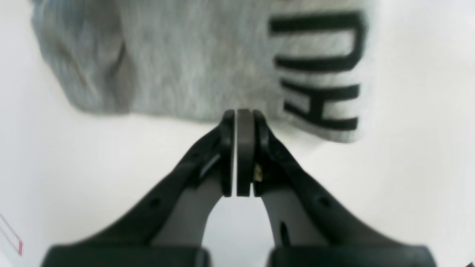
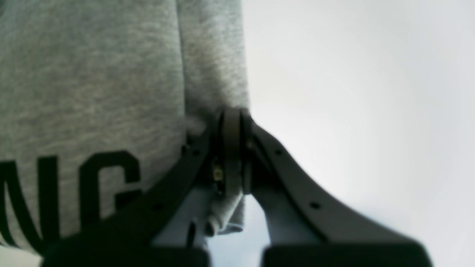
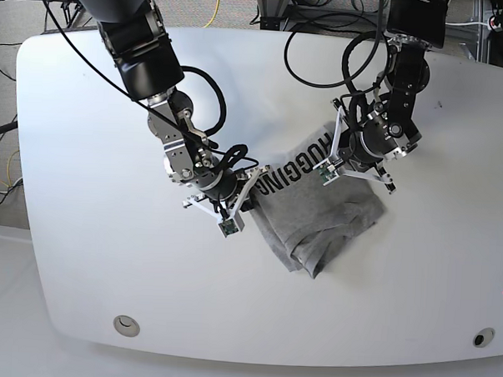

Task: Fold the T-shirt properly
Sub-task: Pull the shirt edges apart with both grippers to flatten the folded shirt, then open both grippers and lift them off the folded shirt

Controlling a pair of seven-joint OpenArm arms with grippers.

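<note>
**Operator:** Closest on the left wrist view, I see my left hand (image 1: 239, 118) pressed together at the hem of the soft heather-grey cotton T-shirt (image 1: 193, 63); whether cloth is pinched, I cannot tell.

**Colleague:** And the right wrist view?

**Operator:** My right hand (image 2: 232, 118) is clamped on a fold of shirt edge, fabric bunching below it.

**Colleague:** Base view?

**Operator:** Shirt lies mid-way on the white desk (image 3: 83, 231), partly folded, both hands at its lettered edge, probably to carry that edge over.
</note>
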